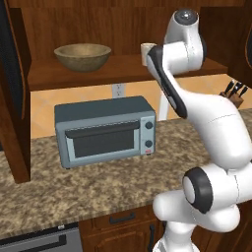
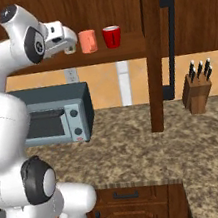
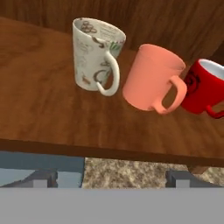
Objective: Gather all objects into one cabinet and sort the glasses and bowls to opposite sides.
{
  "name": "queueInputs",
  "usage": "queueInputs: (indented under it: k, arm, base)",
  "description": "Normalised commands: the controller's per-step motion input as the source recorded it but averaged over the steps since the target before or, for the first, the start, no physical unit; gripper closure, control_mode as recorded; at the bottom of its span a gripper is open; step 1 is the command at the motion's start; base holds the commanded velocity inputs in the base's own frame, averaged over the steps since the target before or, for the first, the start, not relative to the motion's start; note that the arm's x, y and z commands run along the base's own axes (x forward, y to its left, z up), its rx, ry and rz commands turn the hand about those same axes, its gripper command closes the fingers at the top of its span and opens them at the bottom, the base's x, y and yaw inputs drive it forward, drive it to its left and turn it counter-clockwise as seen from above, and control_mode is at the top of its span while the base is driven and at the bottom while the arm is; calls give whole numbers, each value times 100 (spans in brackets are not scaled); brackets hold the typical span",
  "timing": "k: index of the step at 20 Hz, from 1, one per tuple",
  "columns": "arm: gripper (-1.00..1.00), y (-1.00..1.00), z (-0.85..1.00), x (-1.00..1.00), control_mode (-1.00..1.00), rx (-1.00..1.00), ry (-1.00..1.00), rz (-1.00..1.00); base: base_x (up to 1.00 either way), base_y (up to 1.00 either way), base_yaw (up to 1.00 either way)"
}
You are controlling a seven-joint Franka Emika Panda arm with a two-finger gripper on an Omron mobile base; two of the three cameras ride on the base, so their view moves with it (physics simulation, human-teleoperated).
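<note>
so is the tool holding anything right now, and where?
Nothing held. The tool is open, finger tips apart in front of the shelf edge, clear of the cream mug, which stands free on the shelf.

Countertop clutter – toaster oven and knife block

Grey-blue toaster oven (image 1: 105,130) sits mid-frame on the speckled granite counter (image 1: 93,184); wooden knife block (image 2: 197,93) at right – lower cabinets (image 2: 133,208) beneath

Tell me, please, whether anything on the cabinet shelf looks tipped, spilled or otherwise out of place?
Nothing stands out. The cream mug, salmon-orange mug and red mug stand upright in a row on the shelf, close together. The wooden bowl sits upright at the shelf's other end. No spill or damage shows.
</note>
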Motion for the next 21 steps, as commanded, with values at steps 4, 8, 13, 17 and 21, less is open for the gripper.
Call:
queueInputs:
  k: [4,8,13,17,21]
  arm:
    - [-100,0,-48,-100,-100,0,28,0]
    - [-100,7,-85,-100,-100,-2,33,0]
    - [-100,67,-100,-100,-100,-14,28,3]
    - [-100,97,-100,-100,-100,-16,17,11]
    - [-100,49,-93,-69,-100,-9,12,11]
  base:
    - [0,0,0]
    - [0,0,0]
    - [0,0,0]
    - [0,0,0]
    - [0,0,0]
